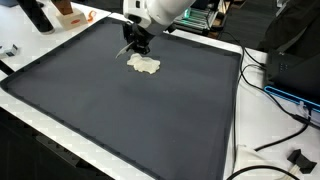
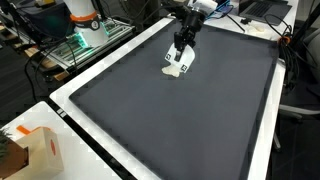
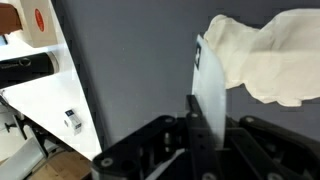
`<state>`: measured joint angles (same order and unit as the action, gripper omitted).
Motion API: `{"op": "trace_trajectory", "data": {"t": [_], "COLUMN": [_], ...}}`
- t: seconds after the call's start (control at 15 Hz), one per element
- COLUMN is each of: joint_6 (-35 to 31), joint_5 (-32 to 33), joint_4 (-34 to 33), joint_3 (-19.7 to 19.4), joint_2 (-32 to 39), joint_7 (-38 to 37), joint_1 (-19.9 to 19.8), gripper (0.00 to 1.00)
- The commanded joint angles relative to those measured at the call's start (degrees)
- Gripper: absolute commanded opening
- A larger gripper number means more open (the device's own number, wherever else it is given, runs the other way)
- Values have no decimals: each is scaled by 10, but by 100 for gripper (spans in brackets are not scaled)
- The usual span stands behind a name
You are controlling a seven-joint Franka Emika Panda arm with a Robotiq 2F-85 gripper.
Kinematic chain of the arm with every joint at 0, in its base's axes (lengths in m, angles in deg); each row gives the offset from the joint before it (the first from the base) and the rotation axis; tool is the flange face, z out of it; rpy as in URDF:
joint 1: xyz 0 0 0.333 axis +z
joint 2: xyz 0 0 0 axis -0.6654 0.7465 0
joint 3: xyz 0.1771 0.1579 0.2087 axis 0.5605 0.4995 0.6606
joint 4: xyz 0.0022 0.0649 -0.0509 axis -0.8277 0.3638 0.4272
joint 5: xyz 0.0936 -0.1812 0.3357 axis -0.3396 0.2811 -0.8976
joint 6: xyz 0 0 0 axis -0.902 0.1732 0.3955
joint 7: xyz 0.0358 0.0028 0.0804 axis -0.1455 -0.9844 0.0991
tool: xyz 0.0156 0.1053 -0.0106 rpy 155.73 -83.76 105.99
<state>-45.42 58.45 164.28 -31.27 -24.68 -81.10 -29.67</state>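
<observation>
Gripper (image 1: 136, 47) slants down at the edge of crumpled white cloth (image 1: 144, 66), which lies loose on dark mat (image 1: 150, 120), far side. Wrist view: a white strip held in the jaws, just beside the fabric. Jaws nearly shut, no fold pinched

A: Mat (image 1: 130, 115)?
B: Dark grey, plain, no pattern. The bench (image 1: 252, 115) around the mat is white.
A: Cloth (image 1: 144, 66) on the mat?
B: Cream, off-white, no print.
A: Hand (image 1: 137, 46) over the mat?
B: Black. The arm (image 1: 160, 12) is white.
A: Wrist view, the strip (image 3: 210, 95) against the cloth?
B: White, with a black mark.
A: Box (image 2: 35, 150) off the mat's corner?
B: Pale beige with orange-red marks; the wrist view shows an orange-red dot on it.
A: Cables (image 1: 275, 105) past the mat's edge?
B: Black. The bottle (image 3: 25, 68) off the mat, by the box, is black too.
</observation>
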Motion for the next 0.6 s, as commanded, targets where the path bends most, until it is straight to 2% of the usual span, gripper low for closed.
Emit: {"op": "trace_trajectory", "data": {"t": [0.0,0.27,0.53], "joint_6": [-20,-82,-159], "joint_5": [-9,-41,-124], "joint_4": [34,69,118], "joint_3": [8,19,21], "joint_2": [-41,-86,-145], "joint_7": [54,123,214], "joint_1": [-5,-18,-33], "gripper": [1,1,1]}}
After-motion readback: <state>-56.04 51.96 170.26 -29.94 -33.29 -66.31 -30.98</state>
